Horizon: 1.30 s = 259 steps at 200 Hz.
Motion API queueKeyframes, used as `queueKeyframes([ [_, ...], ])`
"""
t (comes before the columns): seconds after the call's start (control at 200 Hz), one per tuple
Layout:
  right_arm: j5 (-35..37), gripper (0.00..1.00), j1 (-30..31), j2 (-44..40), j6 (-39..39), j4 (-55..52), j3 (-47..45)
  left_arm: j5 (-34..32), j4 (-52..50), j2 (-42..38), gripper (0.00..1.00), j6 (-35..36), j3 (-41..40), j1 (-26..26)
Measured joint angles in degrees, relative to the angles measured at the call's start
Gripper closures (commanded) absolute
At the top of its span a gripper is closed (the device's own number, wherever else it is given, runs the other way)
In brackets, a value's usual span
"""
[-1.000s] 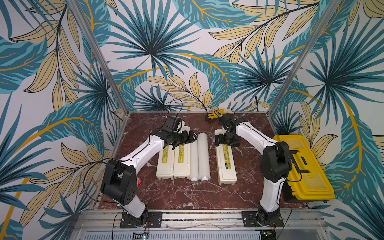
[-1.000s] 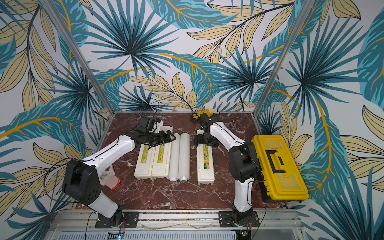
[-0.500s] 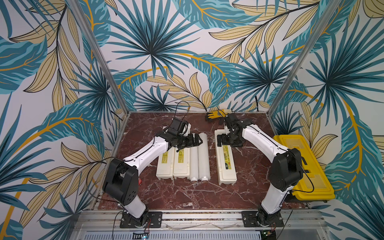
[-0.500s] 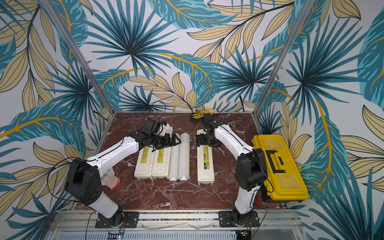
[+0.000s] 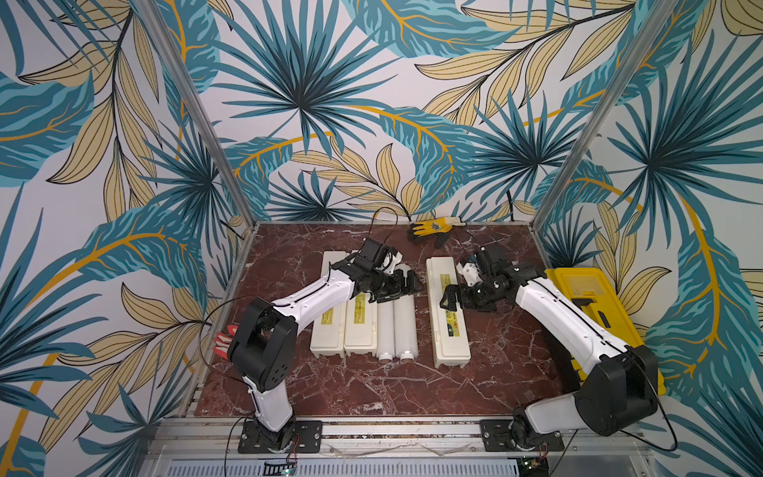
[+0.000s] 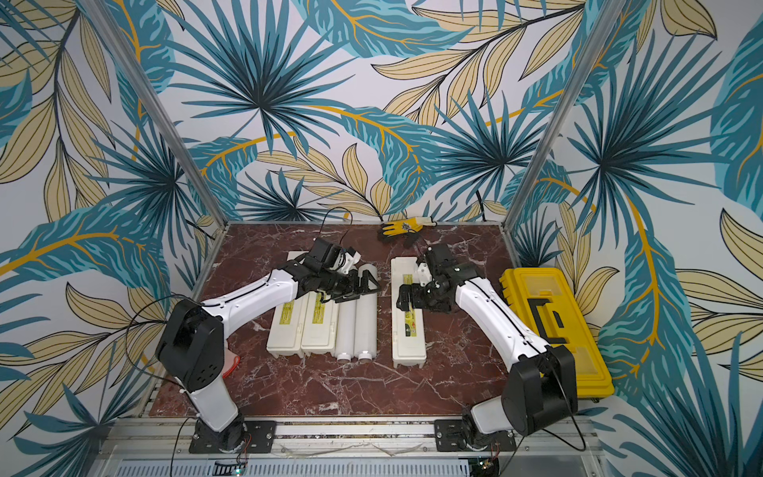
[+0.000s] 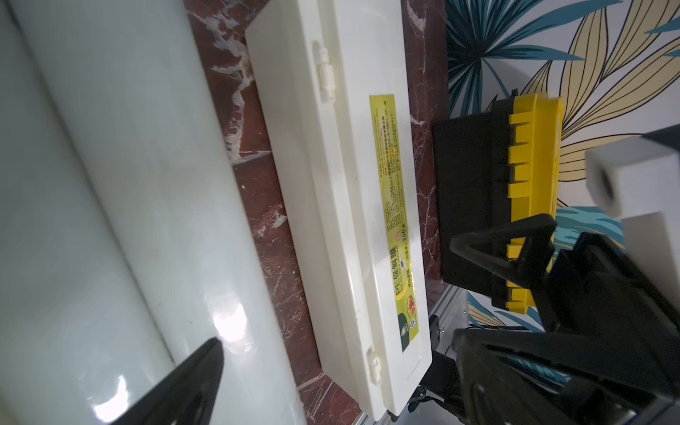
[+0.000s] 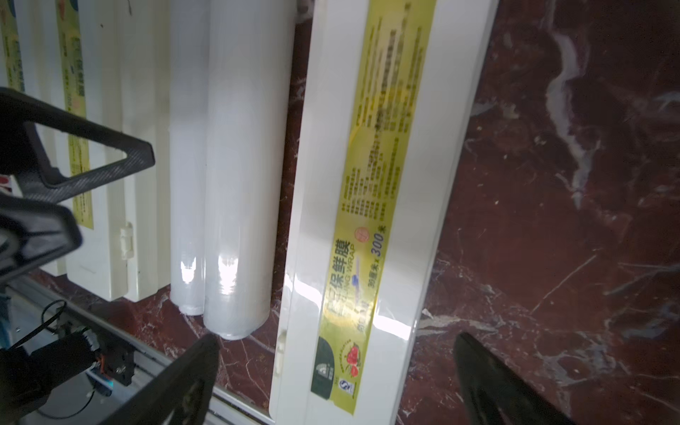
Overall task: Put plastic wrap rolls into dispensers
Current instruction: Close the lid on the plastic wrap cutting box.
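Left gripper (image 5: 408,284) — shifted off the paired dispensers (image 5: 342,330) toward the lone dispenser (image 5: 448,334), now over the far ends of the plastic wrap rolls (image 5: 396,326). Right gripper (image 5: 448,298) — drawn from the lone dispenser's far end toward its middle; right elbow (image 5: 615,392) swung outward, lower.

yellow toolbox (image 5: 578,283): right | yellow glove (image 5: 433,227): back | red glove (image 5: 223,342): left edge

Legible on the yellow-green label (image 8: 371,206) of the lone dispenser (image 8: 456,110), right wrist view: "保鮮膜", "CLING WRAP" and "300" in blue. The left wrist view of this label (image 7: 395,220) reads "PE保鮮膜" and "300". Fine print illegible. Labels on the other two dispensers (image 5: 360,338) are unreadable.
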Motion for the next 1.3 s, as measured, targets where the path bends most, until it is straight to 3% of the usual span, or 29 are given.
queueKeyframes([
  [0.426,-14.4,0.03,-7.9,-7.7,2.2,6.6,-15.3,3.2,4.5,6.8,0.0,-3.1,1.7,-4.4],
  [0.686,-19.7,0.06,-8.3,-7.4,5.1,9.5,-21.7,3.2,5.9,9.9,0.0,-3.8,1.7,-6.4],
  [0.901,-21.4,0.19,-9.1,-10.4,9.9,12.5,-30.1,4.1,11.2,10.3,0.04,-5.0,-0.8,-8.6],
  [1.297,-21.6,0.41,-9.3,-13.9,14.9,16.0,-31.8,5.1,15.8,10.3,0.05,-8.0,-2.9,-9.4],
])
